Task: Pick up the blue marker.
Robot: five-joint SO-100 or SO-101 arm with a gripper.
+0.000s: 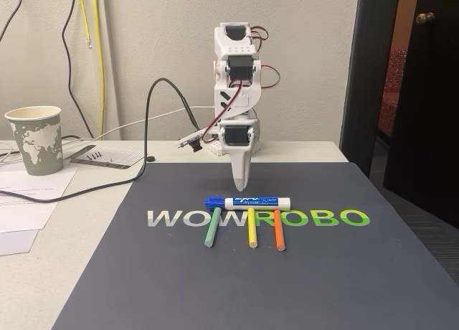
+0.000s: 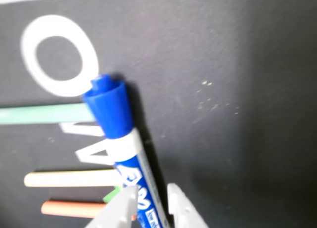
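The blue marker [image 1: 247, 201] lies flat on the dark mat [image 1: 179, 287], crosswise in the fixed view, with its dark blue cap to the left. My gripper [image 1: 239, 186] points straight down just behind and above its middle. In the wrist view the marker [image 2: 116, 124] runs up from between my two white fingertips [image 2: 128, 204], cap at the top. My gripper [image 2: 151, 198] has its jaws a narrow gap apart, not yet around the barrel. The marker still rests on the mat.
Thin green [image 1: 211, 228], yellow [image 1: 252, 228] and orange [image 1: 278, 231] sticks lie just in front of the marker on the mat's lettering. A paper cup [image 1: 34, 138], papers and cables sit at the left. A dark door [image 1: 423, 93] stands at the right.
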